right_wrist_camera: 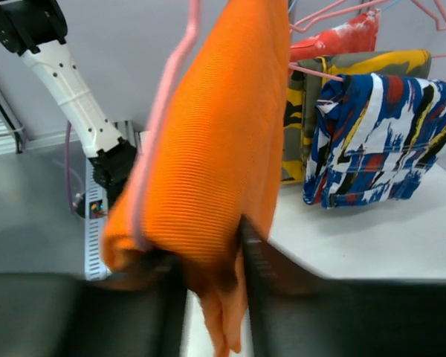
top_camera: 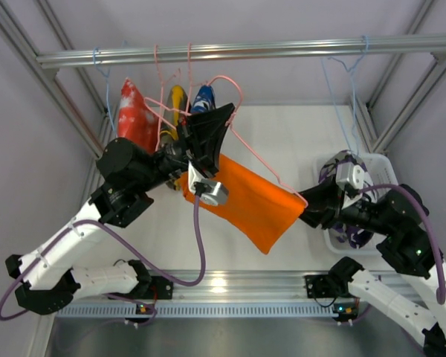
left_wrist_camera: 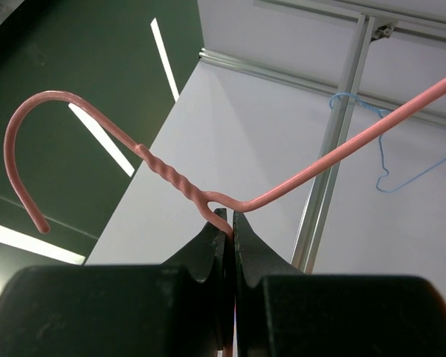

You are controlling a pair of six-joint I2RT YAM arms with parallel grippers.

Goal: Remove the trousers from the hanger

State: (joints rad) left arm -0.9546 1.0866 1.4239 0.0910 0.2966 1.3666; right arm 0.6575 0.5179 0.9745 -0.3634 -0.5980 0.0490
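Orange trousers (top_camera: 249,201): plain ribbed cloth, folded over the lower wire of a pink hanger (top_camera: 262,160), hanging slantwise in the air between the two arms, above the table (top_camera: 297,134).
Pink hanger: off the rail, tilted; in the left wrist view its hook is free in the air and the twisted neck runs down to the fingertips.
Left gripper (left_wrist_camera: 229,219): jaws closed tight on the pink hanger wire just below the twisted neck; it touches nothing else.
Right gripper (right_wrist_camera: 212,275): jaws part-way closed around the right-hand corner of the orange trousers, one finger against each side of the fold; a pinch of cloth hangs down between them. In the top view its tip meets the upper right-hand corner of the cloth.
Camouflage trousers (top_camera: 336,167): purple, white and black, lying in a white basket (top_camera: 379,158) on the right of the table, partly hidden under the right arm.
Rail (top_camera: 282,50): aluminium bar across the back, bearing other hangers.
Other garments: red-and-white one (top_camera: 134,115), yellow camouflage one (top_camera: 178,100) and blue patterned one (top_camera: 203,98), hanging side by side at the left, behind the left gripper.
Blue hangers (top_camera: 349,89): bare wire, hanging at the right end of the rail.
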